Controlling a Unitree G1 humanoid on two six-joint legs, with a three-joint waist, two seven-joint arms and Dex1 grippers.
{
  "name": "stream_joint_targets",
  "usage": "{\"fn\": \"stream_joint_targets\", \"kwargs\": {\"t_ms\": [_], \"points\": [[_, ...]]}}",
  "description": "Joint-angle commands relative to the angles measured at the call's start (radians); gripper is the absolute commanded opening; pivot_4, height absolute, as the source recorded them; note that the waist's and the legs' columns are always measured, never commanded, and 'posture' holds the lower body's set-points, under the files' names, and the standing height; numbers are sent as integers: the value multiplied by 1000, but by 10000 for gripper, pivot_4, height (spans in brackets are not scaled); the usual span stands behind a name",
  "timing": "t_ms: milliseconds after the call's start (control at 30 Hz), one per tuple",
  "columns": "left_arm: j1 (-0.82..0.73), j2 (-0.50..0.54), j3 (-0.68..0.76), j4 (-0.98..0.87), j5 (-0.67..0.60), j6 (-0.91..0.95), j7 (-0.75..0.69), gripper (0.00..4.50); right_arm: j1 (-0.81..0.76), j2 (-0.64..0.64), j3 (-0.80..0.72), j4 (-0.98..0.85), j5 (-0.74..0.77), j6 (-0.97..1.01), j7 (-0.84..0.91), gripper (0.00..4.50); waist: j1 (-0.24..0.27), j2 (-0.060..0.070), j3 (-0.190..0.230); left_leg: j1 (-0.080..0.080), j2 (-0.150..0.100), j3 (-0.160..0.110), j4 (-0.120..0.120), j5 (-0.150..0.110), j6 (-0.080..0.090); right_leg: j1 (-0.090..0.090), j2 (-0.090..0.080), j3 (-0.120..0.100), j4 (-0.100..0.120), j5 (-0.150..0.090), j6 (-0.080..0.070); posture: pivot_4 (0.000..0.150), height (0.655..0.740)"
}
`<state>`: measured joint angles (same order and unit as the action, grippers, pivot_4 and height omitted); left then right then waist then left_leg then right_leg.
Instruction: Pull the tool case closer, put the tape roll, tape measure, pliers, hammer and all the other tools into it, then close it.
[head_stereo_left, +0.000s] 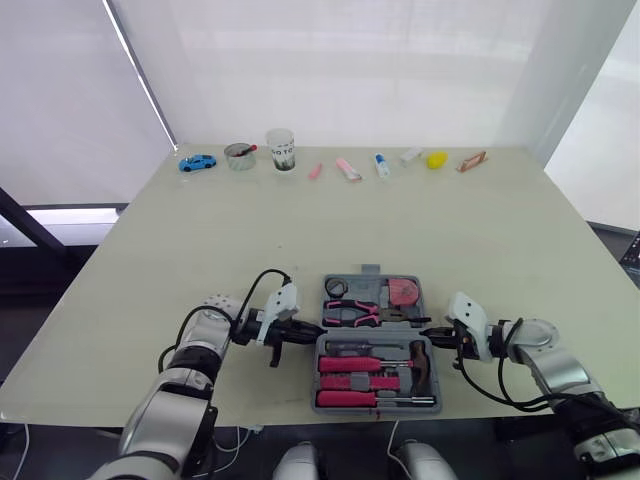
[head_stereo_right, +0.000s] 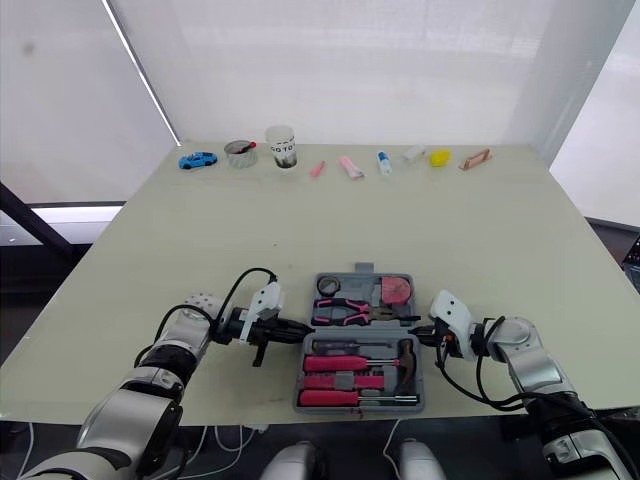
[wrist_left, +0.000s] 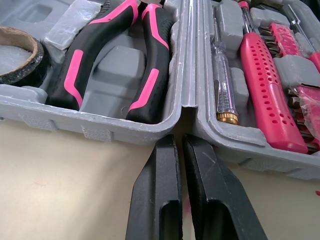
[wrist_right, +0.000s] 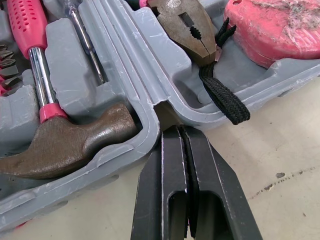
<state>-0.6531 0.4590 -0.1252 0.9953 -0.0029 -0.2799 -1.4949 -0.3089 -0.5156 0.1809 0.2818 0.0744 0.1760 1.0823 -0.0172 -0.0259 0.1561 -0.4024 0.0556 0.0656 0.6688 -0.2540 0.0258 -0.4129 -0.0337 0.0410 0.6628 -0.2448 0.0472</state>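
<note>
The case lies open on the surface, its hinge running 9 to 3. The left hand sits at the 9 end and the right hand at 3, both pinched shut and empty.

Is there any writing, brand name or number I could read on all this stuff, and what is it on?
No text here can be read clearly.
On the cup: dark print, too small to read.
On the pliers: a stamped mark by the joint, too blurred to read.
On the tape measure: no readable label.
</note>
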Motion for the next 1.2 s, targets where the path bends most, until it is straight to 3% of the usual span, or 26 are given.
{"fn": "stream_joint_targets", "kwargs": {"t_ms": [33,767,1200], "points": [[25,-14,-32,-17,6,14,-31,3164,14,20,44,-46,19,1,37,346,0,0,0,0,0,0,0,0,0,0,0,0,0,0,0,1500,7400],[52,25,-13,-47,4,40,25,3164,30,-40,-50,-25,15,-50,-42,346,0,0,-1,1,0,0,0,0,0,1,0,0,1,0,0,1500,7400],[197,124,115,-285,-169,99,43,3164,222,-83,-252,-165,137,-73,-139,346,2,0,0,0,1,1,0,0,0,0,0,0,0,0,0,1500,7400]]}}
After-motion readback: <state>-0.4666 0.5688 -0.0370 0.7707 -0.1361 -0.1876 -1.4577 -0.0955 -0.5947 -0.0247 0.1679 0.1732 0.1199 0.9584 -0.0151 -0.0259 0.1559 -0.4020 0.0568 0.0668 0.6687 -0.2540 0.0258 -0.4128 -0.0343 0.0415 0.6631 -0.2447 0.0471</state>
